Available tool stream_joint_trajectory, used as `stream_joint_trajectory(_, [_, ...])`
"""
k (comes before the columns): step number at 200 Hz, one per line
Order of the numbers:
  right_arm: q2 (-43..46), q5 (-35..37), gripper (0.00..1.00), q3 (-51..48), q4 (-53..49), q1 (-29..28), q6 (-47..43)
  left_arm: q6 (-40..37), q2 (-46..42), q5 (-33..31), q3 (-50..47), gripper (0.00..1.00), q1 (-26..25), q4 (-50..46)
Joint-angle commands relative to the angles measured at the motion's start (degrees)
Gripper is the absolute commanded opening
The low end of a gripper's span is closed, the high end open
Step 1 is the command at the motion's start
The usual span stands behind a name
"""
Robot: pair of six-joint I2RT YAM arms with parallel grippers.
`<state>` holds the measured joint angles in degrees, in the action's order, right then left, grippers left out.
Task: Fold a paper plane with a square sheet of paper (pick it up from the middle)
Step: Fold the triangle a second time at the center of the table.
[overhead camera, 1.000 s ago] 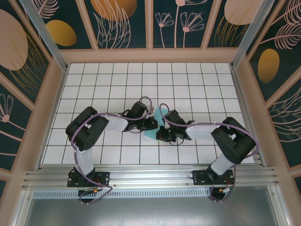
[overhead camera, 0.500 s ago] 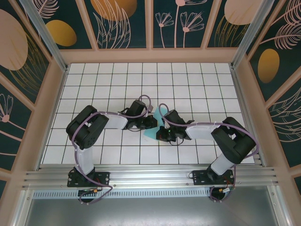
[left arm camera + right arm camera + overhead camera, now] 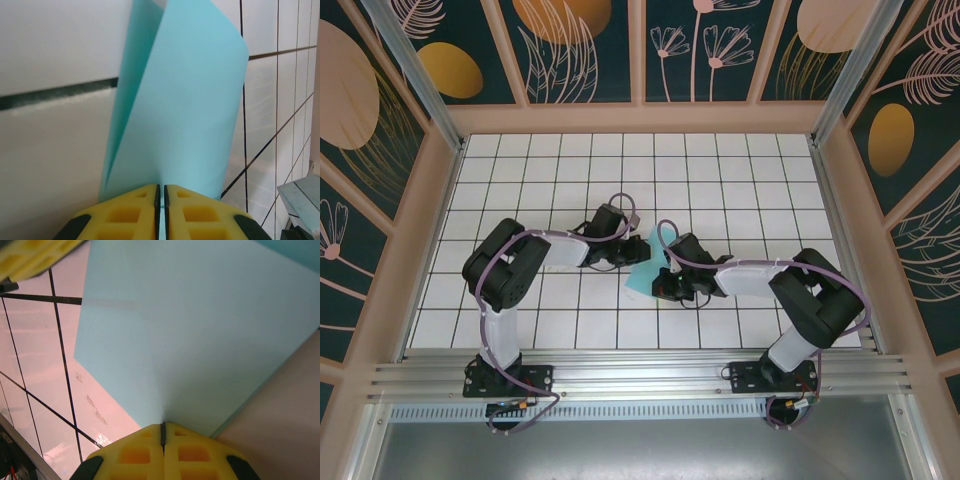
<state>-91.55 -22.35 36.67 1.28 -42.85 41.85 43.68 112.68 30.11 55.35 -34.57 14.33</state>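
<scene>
The white tiled bench [image 3: 720, 170] spans the cell. Near its middle, between the two arms, the square sheet of paper [image 3: 641, 272] stands curled over in a loose bend. It looks light, limp and quick to crease or tear, so a gentle hold close to an edge seems best. The left end effector [image 3: 161, 190] is slightly open at one edge and the right end effector [image 3: 162, 427] pinches another.
</scene>
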Motion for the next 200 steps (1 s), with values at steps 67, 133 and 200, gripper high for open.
stream_joint_trajectory(67, [-1.65,3.71,0.0,-1.01,-11.93,-0.24,-3.01,-3.67,2.51,-7.7,5.96,0.17,5.46,-4.93])
stream_joint_trajectory(133, [8.02,-0.61,0.04,5.92,-8.56,0.16,-6.12,-3.49,-8.87,-5.67,3.68,0.21,5.56,-7.24])
stream_joint_trajectory(200, [20.55,-0.94,0.31,-8.09,2.7,9.78,4.17,-1.48,-13.37,4.23,-1.69,0.21,3.24,-2.35])
